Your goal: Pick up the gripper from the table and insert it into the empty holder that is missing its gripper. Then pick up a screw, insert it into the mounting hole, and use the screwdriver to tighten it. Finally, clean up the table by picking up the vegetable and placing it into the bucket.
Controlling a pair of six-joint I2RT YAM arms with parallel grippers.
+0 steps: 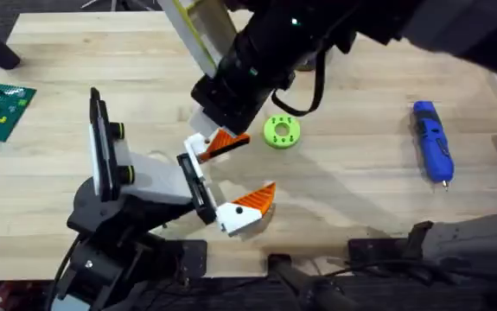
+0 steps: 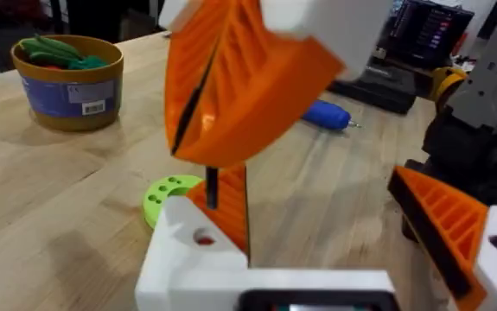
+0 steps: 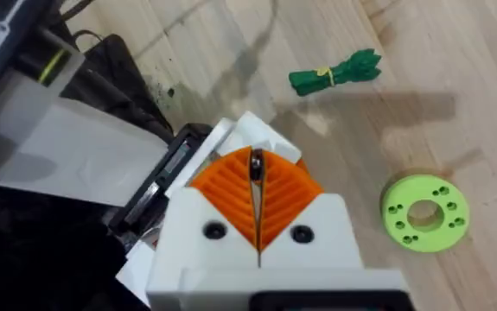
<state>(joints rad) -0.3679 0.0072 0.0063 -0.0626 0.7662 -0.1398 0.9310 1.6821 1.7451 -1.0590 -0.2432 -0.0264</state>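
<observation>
The right tool (image 3: 257,194) is pinching its orange ribbed pads tight on a thin dark pin, probably the screw (image 2: 211,186), and is holding it point-down just over the white base of the orange finger tip (image 2: 229,203). That finger tip is already sitting on the slim black holder bar (image 1: 196,186), left of centre and toward the near edge of the tabletop (image 1: 360,199), so the step in hand appears to be seating the screw in the mounting hole.

The screw is likely light, stiff and slick. A grip near its head, leaving the shank free, should be guiding it best, since a slight tilt could be dropping it.

The left tool (image 1: 239,173) is standing wide, with its two orange tips well apart. A lime-green disc (image 1: 281,132) is lying just beyond. The blue screwdriver (image 1: 431,142) is waiting far to the right. The green vegetable bundle (image 3: 334,71) is lying on the wood, outside the bucket (image 2: 66,86).
</observation>
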